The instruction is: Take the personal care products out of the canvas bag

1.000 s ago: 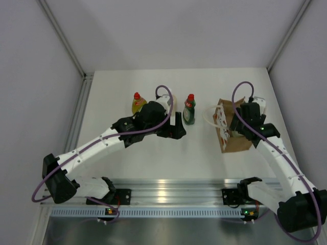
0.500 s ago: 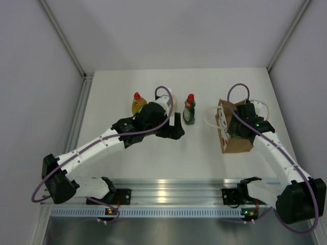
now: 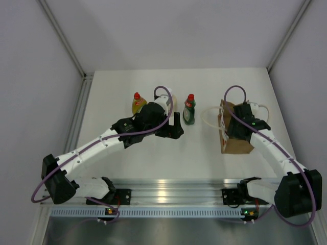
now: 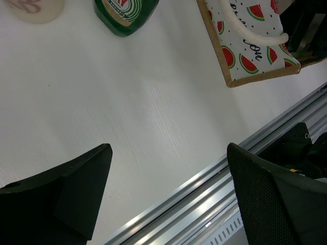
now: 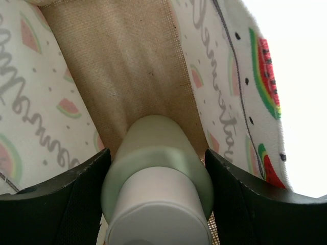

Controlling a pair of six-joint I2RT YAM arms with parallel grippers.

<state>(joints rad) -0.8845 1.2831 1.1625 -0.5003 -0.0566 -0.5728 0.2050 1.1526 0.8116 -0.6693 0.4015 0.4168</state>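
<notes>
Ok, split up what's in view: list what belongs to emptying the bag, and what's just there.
Job: canvas bag; pale bottle inside it; dark green bottle; yellow bottle; cream bottle.
Just there: aluminium rail; table.

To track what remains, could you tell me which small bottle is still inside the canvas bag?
The pale frosted bottle with a white cap, between the fingers of the right gripper; the yellow bottle and dark green bottle, both red-capped, stand on the table.

A white worktop [image 3: 153,158] meets a silver aluminium rail [image 3: 173,188] at its near edge, enclosed by pale grey wall panels [image 3: 168,30].
</notes>
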